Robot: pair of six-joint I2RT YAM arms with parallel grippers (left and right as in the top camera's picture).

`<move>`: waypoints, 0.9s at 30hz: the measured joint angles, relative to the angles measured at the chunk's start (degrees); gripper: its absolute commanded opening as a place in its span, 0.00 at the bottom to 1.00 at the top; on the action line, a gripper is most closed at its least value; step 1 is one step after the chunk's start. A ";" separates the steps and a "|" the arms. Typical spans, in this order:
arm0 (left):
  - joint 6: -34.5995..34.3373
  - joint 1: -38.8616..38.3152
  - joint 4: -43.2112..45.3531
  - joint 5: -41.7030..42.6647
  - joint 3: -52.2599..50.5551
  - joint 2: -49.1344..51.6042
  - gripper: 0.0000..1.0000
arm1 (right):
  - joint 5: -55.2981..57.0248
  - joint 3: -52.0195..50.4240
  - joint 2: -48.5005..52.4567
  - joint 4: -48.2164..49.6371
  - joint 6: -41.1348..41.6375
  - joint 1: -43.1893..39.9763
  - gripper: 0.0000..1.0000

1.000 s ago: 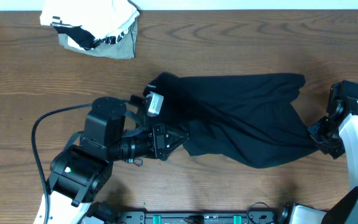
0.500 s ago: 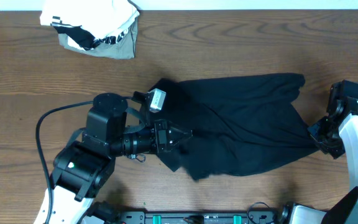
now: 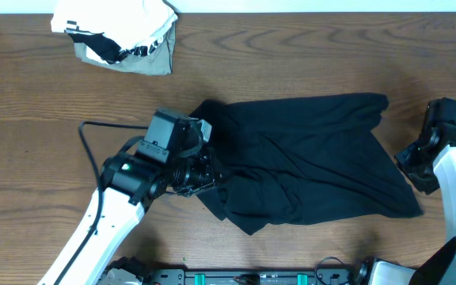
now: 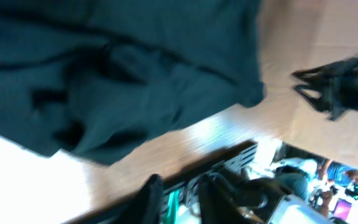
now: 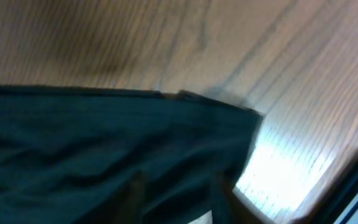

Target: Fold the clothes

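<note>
The left end effector [image 4: 180, 190] shows its two fingers apart in its wrist view, with nothing between them; it hangs over the left edge of the clothes [image 3: 307, 158], at the bunched part. The right end effector [image 3: 408, 158] sits just beside the right hem; it is partly open, though its own view is blurred.

The clothes, one black garment, lie spread in the middle of the bench [image 3: 291, 55], creased, with a lobe sagging toward the near side. They are well apart from the white-and-grey bundle [image 3: 125, 36] at the far left.

The cloth looks thin, light and limp; it should drape and slide rather than hold a shape. A pinch at a corner or hem, one on each side, seems the safest hold; a grip mid-panel would likely only gather it.
</note>
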 measured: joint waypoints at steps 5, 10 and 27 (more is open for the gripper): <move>5.03 0.00 -7.63 -0.59 0.00 1.16 0.25 | -0.24 0.00 -0.02 -1.53 -1.11 -0.76 0.64; 8.24 -0.04 -15.72 -4.92 0.00 -0.13 0.25 | -0.90 0.00 0.00 -2.51 -1.88 -0.79 0.85; -10.12 -17.38 -8.83 -18.23 -9.01 -11.17 0.80 | -2.69 0.00 -0.02 -1.90 -2.71 -0.79 0.96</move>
